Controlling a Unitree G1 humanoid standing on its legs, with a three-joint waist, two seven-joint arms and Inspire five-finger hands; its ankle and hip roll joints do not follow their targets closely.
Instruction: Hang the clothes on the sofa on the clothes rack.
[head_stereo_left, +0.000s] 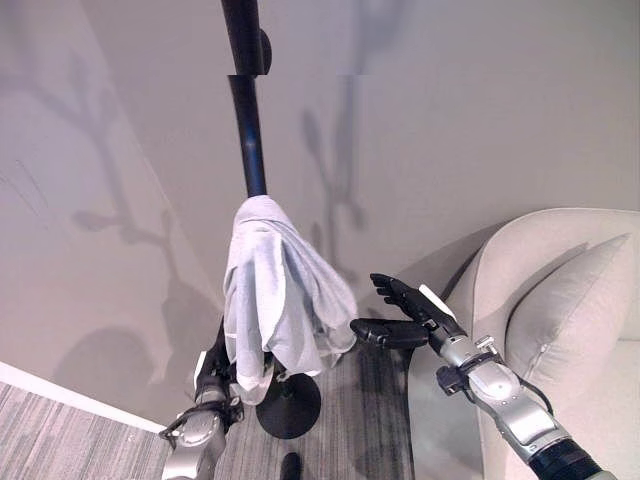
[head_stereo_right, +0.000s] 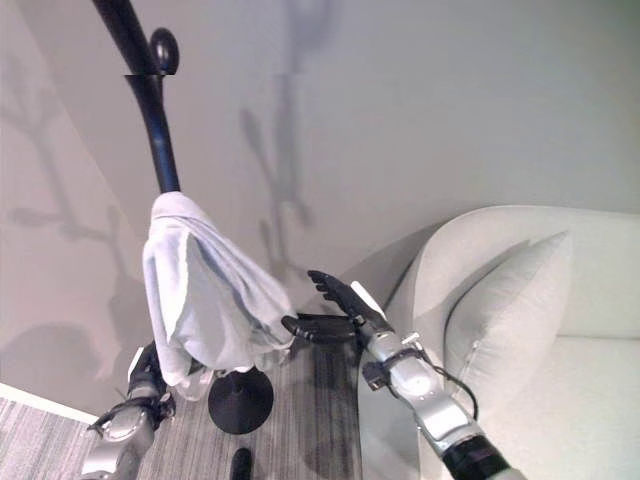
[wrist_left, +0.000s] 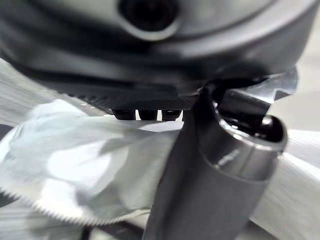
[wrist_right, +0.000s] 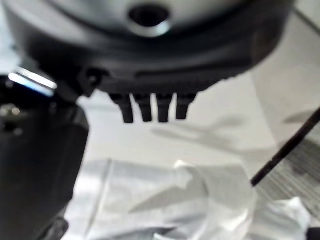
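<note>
A pale, whitish garment (head_stereo_left: 285, 290) hangs draped over a branch of the black clothes rack (head_stereo_left: 247, 110), reaching down to just above the rack's round base (head_stereo_left: 290, 405). My right hand (head_stereo_left: 405, 315) is open, its fingers straight, just right of the garment's lower edge and close to it. In the right wrist view the garment (wrist_right: 165, 200) lies past the straight fingers (wrist_right: 150, 107). My left hand (head_stereo_left: 212, 375) reaches up under the garment's lower left edge, partly behind the cloth. The left wrist view shows its thumb (wrist_left: 215, 175) stretched out and cloth (wrist_left: 75, 165) beyond the fingers.
A beige sofa (head_stereo_left: 500, 270) with a matching cushion (head_stereo_left: 575, 310) stands at the right, its arm close to my right forearm. The rack stands near a plain wall with a white baseboard (head_stereo_left: 60, 392). Grey striped carpet (head_stereo_left: 60, 440) covers the floor.
</note>
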